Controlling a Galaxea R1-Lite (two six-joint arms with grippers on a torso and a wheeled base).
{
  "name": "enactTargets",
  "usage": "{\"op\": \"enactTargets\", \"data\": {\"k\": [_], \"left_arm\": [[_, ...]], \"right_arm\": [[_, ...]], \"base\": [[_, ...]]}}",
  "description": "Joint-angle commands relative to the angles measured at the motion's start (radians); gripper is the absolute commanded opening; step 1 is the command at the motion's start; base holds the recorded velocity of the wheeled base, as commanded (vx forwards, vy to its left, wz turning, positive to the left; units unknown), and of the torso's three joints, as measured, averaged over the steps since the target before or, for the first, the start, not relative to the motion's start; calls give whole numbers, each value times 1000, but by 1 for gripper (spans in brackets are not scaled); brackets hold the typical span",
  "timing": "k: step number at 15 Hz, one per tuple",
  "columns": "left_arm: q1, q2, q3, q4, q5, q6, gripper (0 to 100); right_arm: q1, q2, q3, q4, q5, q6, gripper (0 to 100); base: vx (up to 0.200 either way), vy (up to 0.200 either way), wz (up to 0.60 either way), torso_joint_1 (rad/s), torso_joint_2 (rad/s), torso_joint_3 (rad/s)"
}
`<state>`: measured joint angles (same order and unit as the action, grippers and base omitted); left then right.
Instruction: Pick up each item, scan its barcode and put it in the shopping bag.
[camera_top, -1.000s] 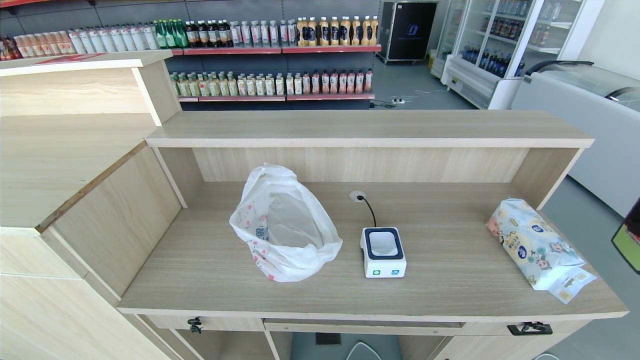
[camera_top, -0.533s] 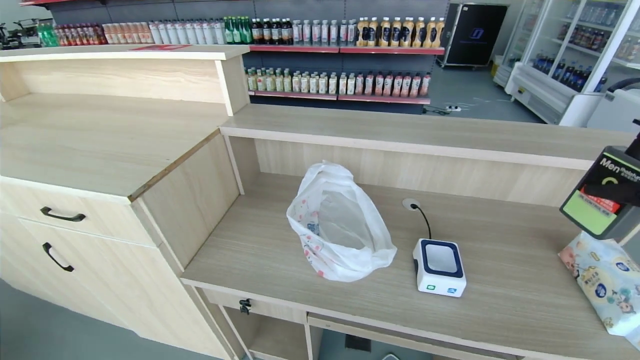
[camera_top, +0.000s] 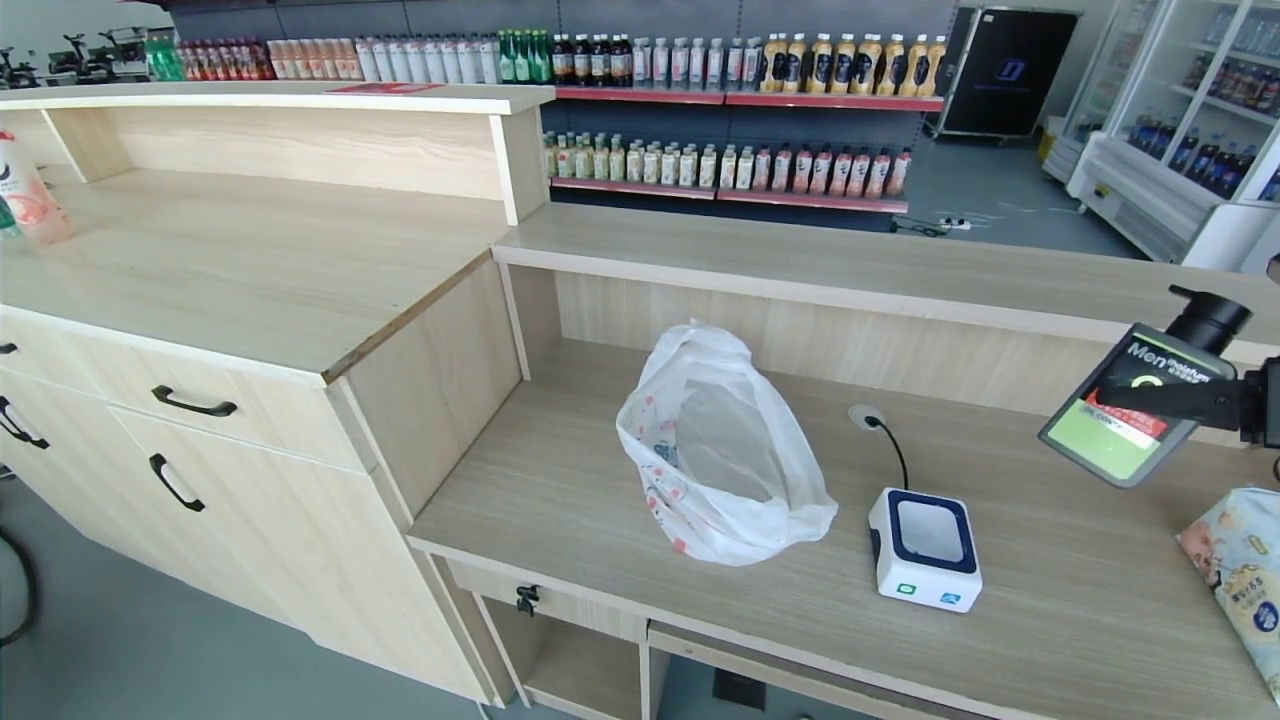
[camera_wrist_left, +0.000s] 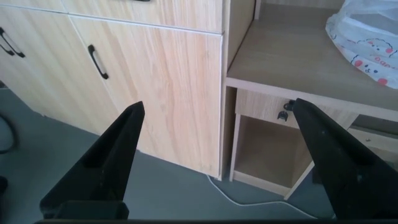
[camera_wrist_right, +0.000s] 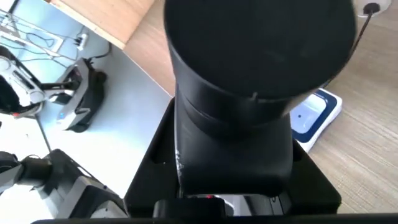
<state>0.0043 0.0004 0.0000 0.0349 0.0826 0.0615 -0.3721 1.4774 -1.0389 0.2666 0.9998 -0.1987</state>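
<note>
Bottle (camera_top: 1105, 440): clamped in right claw (camera_top: 1160, 400), held above the bench (camera_top: 1050, 620). Scanner (camera_top: 925, 550) and shopping bag (camera_top: 720, 450): set lower, to that claw's left. Left claw (camera_wrist_left: 217, 107): spread apart.

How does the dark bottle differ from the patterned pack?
The dark bottle is held tilted in the air by the right hand; the patterned pack lies on the counter. The bottle has a green label; the pack, pale cartoon prints. Neither is in the shopping bag.

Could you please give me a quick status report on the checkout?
Left gripper open, empty, beside the counter. Right gripper shut on bottle, above and right of scanner. Bag open; nothing between bottle and scanner.
</note>
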Motion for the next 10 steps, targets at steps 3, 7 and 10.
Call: {"op": "enactTargets", "data": {"k": [3, 7, 10], "left_arm": [[0, 0, 0, 0, 0, 0, 100], [0, 0, 0, 0, 0, 0, 100], [0, 0, 0, 0, 0, 0, 100]], "right_arm": [[-85, 150, 25, -4, 155, -19, 0], [-136, 204, 99, 2, 168, -143, 0], [-169, 211, 154, 5, 168, -192, 0]], "base": [[0, 0, 0, 0, 0, 0], [0, 0, 0, 0, 0, 0], [0, 0, 0, 0, 0, 0]]}}
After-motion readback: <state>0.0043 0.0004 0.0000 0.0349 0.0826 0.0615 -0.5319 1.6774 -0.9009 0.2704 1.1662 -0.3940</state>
